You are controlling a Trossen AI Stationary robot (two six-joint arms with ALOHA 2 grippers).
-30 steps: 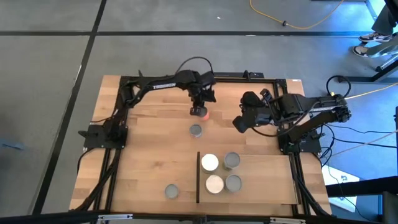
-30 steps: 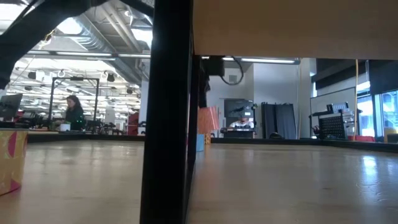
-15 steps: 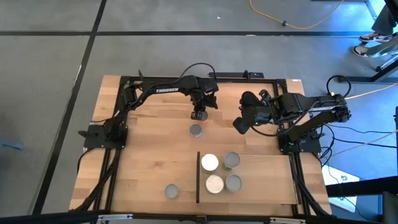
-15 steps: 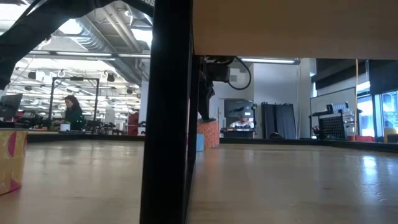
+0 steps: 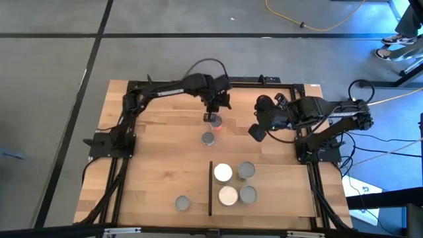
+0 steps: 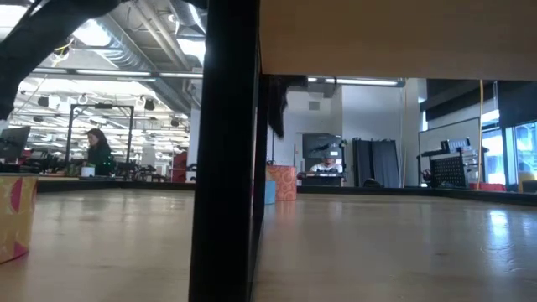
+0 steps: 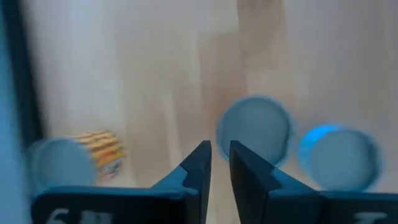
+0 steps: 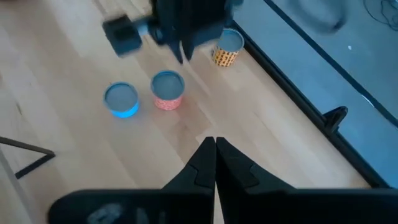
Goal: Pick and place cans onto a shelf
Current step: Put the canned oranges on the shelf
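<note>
Cans with round silver-grey and white tops, four in all, stand in a two-by-two block on the flat light-wood shelf board, at the near right of the black-framed wooden tabletop. The two white-topped cans sit just beside the thin dark strip along the board's left edge, and the two grey-topped cans stand to their right. A lone grey-topped can stands off the board, near the table's near edge and left of the strip.

Towards the far middle of the table, a short can with a red-orange side stands upright, and a blue-sided can stands just nearer than it, apart from it. The left gripper hangs above the red-orange can's far side; its fingers are slightly parted and released, with nothing between them. The right wrist view shows a third, yellow-orange labelled can beyond that gripper, near the table's far frame.

The right gripper waits to the right of these cans, clenched tight and empty.
</note>
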